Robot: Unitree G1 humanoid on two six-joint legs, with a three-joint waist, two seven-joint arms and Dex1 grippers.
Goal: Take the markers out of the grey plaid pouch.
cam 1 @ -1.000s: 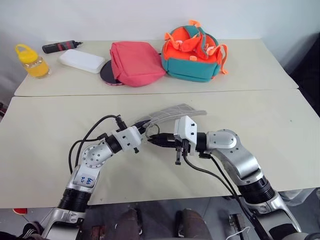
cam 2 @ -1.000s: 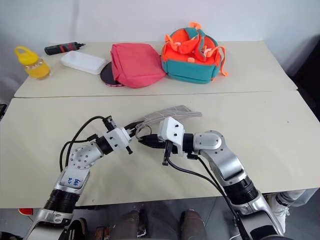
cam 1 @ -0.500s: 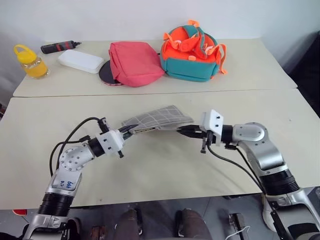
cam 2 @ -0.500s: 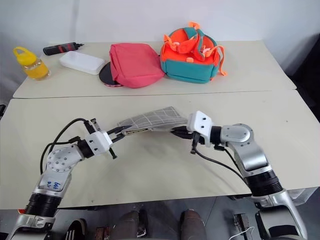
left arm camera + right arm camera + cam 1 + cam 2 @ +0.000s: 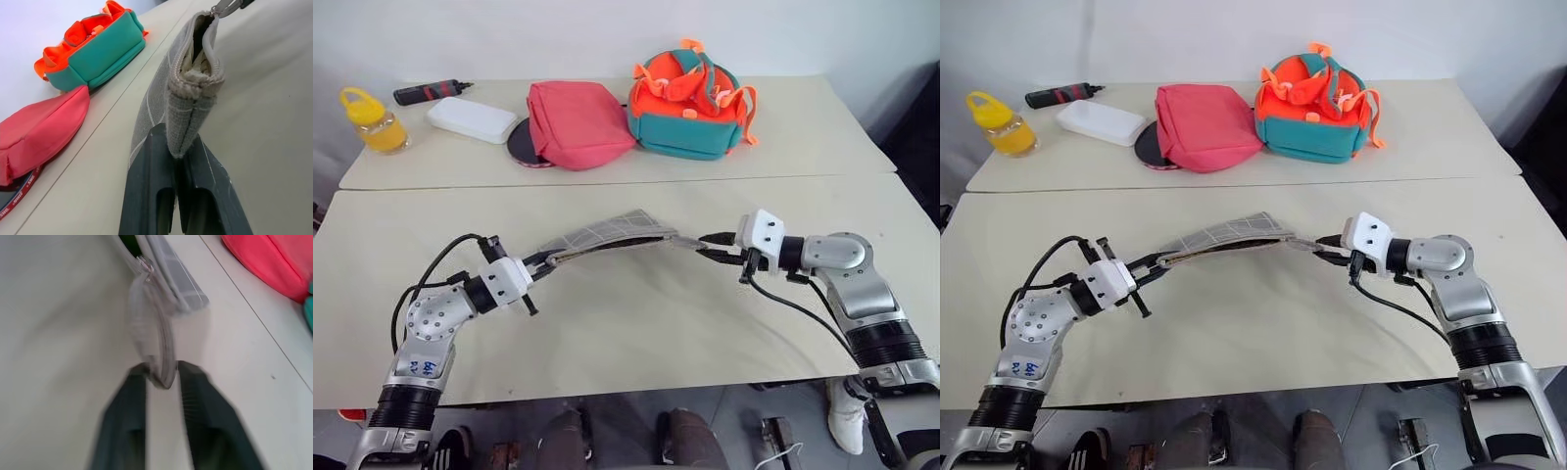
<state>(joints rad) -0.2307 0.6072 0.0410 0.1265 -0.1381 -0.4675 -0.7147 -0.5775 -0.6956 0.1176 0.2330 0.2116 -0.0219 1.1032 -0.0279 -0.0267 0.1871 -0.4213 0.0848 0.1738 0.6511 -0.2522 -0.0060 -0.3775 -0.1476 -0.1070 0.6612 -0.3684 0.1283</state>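
I have two pale tables in front of me, the far one carrying a pink-red bag, a teal and orange backpack, a white case and a yellow bottle. Over the near table the grey plaid pouch hangs off the surface, stretched between my two arms. My left gripper is clamped tight on the pouch's end seam. My right gripper has its fingers a little apart, with the ring pull sitting between them; I cannot tell if it bears on the ring at all.

The zipper looks open along the top, dotted lining showing. I see no markers, so I judge they sit inside.

The risk: if the ring slips out, that end of the pouch drops and swings from my left gripper, and the markers could spill out or slide deeper.
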